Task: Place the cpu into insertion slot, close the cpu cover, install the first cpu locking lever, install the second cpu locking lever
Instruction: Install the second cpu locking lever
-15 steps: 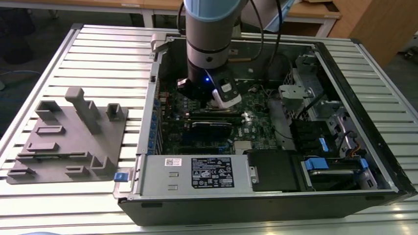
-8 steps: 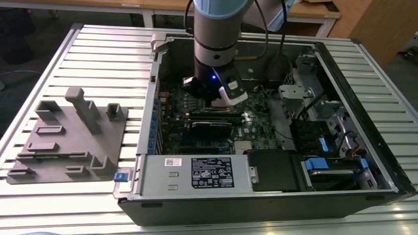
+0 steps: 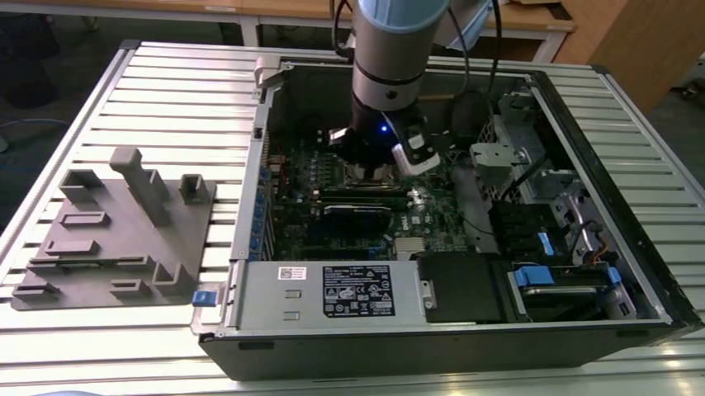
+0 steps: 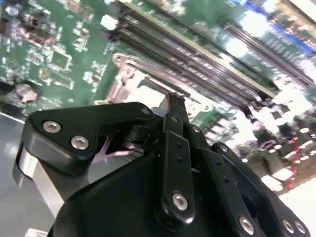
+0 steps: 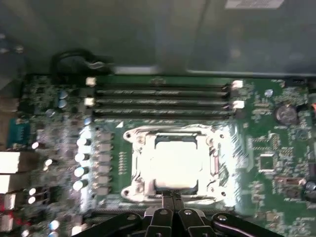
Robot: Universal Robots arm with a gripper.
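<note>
The arm reaches straight down into the open computer case, which lies on its side on a slatted metal table. The gripper hangs low over the green circuit board, right above the socket area.

In the first wrist view the gripper's two black fingers are pressed together, tips meeting with no gap between them and nothing held between them. Those tips sit at the edge of the insertion slot, touching or just about touching its silvery rim; from here I can't quite say whether there is real contact. The second wrist view shows the same thing from the side: the fingertips come to a closed point against the metal frame of the socket.

The cpu lies flat inside the slot, its pale metal face glaring under the light. The cpu cover looks to be down around it, a silvery frame with the chip showing through its square opening.

Four long black memory slots run beside the socket. On the table, to the exterior view's left of the case, sits a grey fixture block, well apart from the gripper.
</note>
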